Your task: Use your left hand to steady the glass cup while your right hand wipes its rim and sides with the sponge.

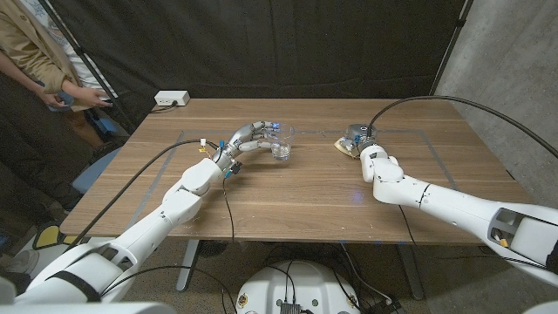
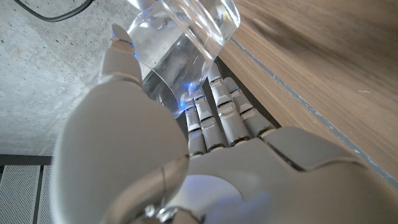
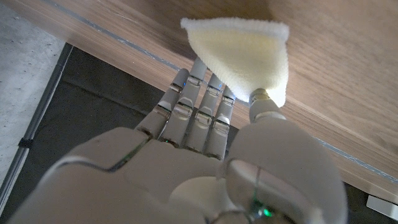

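Cup (image 1: 282,146) (clear glass) is held in the air above the table (image 1: 305,196) left of centre, with the left hand (image 1: 250,138) curling around it, thumb (image 2: 121,59) on one side and fingers (image 2: 217,109) on the other, gripping it; to the right, well apart, the right hand (image 1: 359,139) is pinching the pale sponge (image 3: 245,53) between thumb and fingers, just above the wood.

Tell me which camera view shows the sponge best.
The right wrist view: the pale yellow sponge appears large and close, lying on the wooden table at the right hand's fingertips. The head view shows just a small yellow sliver beside that hand.
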You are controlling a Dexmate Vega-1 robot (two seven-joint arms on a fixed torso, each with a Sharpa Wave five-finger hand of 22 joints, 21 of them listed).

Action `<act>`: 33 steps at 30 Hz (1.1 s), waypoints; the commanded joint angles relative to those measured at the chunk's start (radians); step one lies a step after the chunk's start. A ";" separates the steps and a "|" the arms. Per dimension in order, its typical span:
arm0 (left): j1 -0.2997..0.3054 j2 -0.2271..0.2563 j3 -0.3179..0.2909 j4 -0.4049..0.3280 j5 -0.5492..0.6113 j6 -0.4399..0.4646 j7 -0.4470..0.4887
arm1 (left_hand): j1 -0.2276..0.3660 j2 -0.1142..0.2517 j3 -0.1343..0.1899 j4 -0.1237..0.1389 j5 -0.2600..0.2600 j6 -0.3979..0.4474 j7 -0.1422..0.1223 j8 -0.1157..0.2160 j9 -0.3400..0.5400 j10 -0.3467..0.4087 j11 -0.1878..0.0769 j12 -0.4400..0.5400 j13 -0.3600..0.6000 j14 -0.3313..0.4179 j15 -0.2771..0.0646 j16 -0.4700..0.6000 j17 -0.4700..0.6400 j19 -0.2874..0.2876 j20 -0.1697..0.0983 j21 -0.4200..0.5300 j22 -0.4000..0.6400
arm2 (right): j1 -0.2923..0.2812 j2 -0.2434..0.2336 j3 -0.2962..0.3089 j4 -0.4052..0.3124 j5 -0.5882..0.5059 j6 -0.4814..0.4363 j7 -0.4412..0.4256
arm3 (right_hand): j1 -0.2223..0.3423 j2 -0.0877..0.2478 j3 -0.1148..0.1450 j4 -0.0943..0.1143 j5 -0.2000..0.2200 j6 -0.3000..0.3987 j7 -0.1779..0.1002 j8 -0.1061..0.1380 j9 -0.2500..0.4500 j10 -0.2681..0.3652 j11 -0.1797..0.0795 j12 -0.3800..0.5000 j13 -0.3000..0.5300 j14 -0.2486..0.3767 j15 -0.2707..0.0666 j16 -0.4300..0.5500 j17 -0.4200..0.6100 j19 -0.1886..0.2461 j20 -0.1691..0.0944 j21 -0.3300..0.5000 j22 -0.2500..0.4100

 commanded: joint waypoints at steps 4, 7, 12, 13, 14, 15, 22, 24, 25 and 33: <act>-0.022 -0.018 0.003 0.040 0.002 -0.017 -0.003 | 0.150 0.180 0.101 0.086 0.005 0.174 -0.092 0.119 0.002 0.130 -0.120 -0.004 0.006 0.036 -0.154 -0.001 0.002 -0.007 -0.082 0.007 0.002 | 0.029 0.004 -0.040 0.032 -0.021 0.017 0.036 | 0.208 0.006 -0.033 0.007 0.010 0.164 0.000 0.045 0.016 0.164 -0.025 0.109 0.090 0.104 -0.135 0.206 0.195 0.038 -0.075 0.140 0.074; -0.025 -0.020 0.005 0.045 0.004 -0.018 -0.005 | 0.150 0.179 0.101 0.085 0.005 0.174 -0.092 0.120 0.002 0.131 -0.120 -0.005 0.007 0.035 -0.154 -0.002 0.002 -0.008 -0.082 0.008 0.001 | 0.021 0.001 -0.034 0.033 -0.022 0.032 0.006 | 0.230 0.024 -0.036 0.015 0.005 0.209 0.007 0.058 0.016 0.205 -0.017 0.133 0.107 0.120 -0.136 0.227 0.211 0.038 -0.084 0.168 0.088; -0.025 -0.019 0.006 0.043 0.004 -0.018 -0.006 | 0.149 0.179 0.104 0.086 0.005 0.171 -0.092 0.120 0.002 0.130 -0.120 -0.007 0.008 0.035 -0.154 -0.003 0.002 -0.011 -0.083 0.008 0.001 | -0.002 -0.008 -0.017 0.021 -0.030 0.050 -0.074 | 0.240 0.029 -0.040 0.018 0.001 0.225 0.011 0.061 0.016 0.215 -0.014 0.142 0.118 0.126 -0.136 0.231 0.210 0.041 -0.086 0.188 0.097; -0.024 -0.018 0.005 0.041 0.007 -0.018 -0.004 | 0.149 0.180 0.105 0.086 0.005 0.172 -0.092 0.121 0.002 0.130 -0.120 -0.007 0.008 0.035 -0.154 -0.004 0.002 -0.012 -0.083 0.008 0.001 | -0.008 -0.009 -0.012 0.019 -0.030 0.052 -0.091 | 0.241 0.030 -0.040 0.018 0.001 0.227 0.010 0.061 0.016 0.216 -0.013 0.143 0.119 0.126 -0.137 0.230 0.209 0.041 -0.086 0.190 0.098; -0.022 -0.017 0.005 0.038 0.007 -0.017 -0.003 | 0.149 0.179 0.105 0.086 0.005 0.172 -0.093 0.121 0.002 0.130 -0.120 -0.007 0.008 0.035 -0.154 -0.004 0.002 -0.012 -0.084 0.008 0.001 | -0.015 -0.011 -0.008 0.016 -0.031 0.057 -0.112 | 0.243 0.031 -0.040 0.018 0.001 0.228 0.009 0.061 0.016 0.215 -0.013 0.144 0.120 0.127 -0.137 0.230 0.209 0.040 -0.086 0.192 0.099; -0.021 -0.017 0.005 0.035 0.005 -0.017 -0.003 | 0.149 0.179 0.105 0.085 0.005 0.172 -0.092 0.121 0.002 0.130 -0.120 -0.008 0.008 0.034 -0.154 -0.005 0.002 -0.012 -0.084 0.008 0.001 | -0.020 -0.012 -0.004 0.012 -0.033 0.057 -0.128 | 0.244 0.031 -0.040 0.018 0.001 0.229 0.009 0.061 0.016 0.216 -0.012 0.144 0.121 0.127 -0.137 0.229 0.208 0.040 -0.085 0.193 0.100; -0.011 -0.008 0.002 0.014 0.007 -0.011 0.002 | 0.148 0.180 0.108 0.086 0.006 0.171 -0.094 0.122 0.002 0.131 -0.120 -0.010 0.010 0.033 -0.154 -0.006 0.001 -0.014 -0.083 0.010 0.001 | -0.089 -0.018 0.074 -0.026 0.008 0.105 -0.308 | 0.248 0.037 -0.039 0.021 0.000 0.237 0.011 0.062 0.015 0.218 -0.011 0.148 0.129 0.126 -0.135 0.222 0.207 0.036 -0.086 0.205 0.105; -0.008 -0.006 0.002 0.009 0.009 -0.010 0.002 | 0.148 0.180 0.110 0.086 0.006 0.171 -0.095 0.123 0.002 0.130 -0.120 -0.011 0.011 0.032 -0.154 -0.007 0.001 -0.014 -0.082 0.010 0.001 | -0.111 -0.018 0.104 -0.040 0.033 0.126 -0.353 | 0.250 0.037 -0.039 0.021 0.000 0.240 0.011 0.062 0.014 0.219 -0.013 0.150 0.131 0.128 -0.136 0.222 0.208 0.036 -0.086 0.210 0.107; -0.007 -0.005 0.002 0.005 0.008 -0.009 0.003 | 0.147 0.179 0.110 0.086 0.006 0.171 -0.095 0.123 0.002 0.130 -0.120 -0.012 0.011 0.032 -0.154 -0.007 0.001 -0.015 -0.082 0.010 0.001 | -0.123 -0.019 0.123 -0.048 0.053 0.143 -0.372 | 0.250 0.038 -0.039 0.021 0.000 0.240 0.010 0.062 0.014 0.220 -0.016 0.151 0.133 0.128 -0.135 0.220 0.208 0.034 -0.086 0.211 0.107; 0.002 0.000 0.001 -0.014 0.010 -0.004 0.008 | 0.145 0.178 0.112 0.086 0.005 0.170 -0.093 0.125 0.002 0.131 -0.120 -0.014 0.012 0.032 -0.154 -0.009 0.000 -0.014 -0.083 0.012 0.001 | -0.179 -0.015 0.212 -0.092 0.133 0.210 -0.451 | 0.253 0.038 -0.039 0.023 0.000 0.242 0.009 0.060 0.013 0.225 -0.013 0.155 0.140 0.133 -0.135 0.216 0.210 0.031 -0.086 0.225 0.112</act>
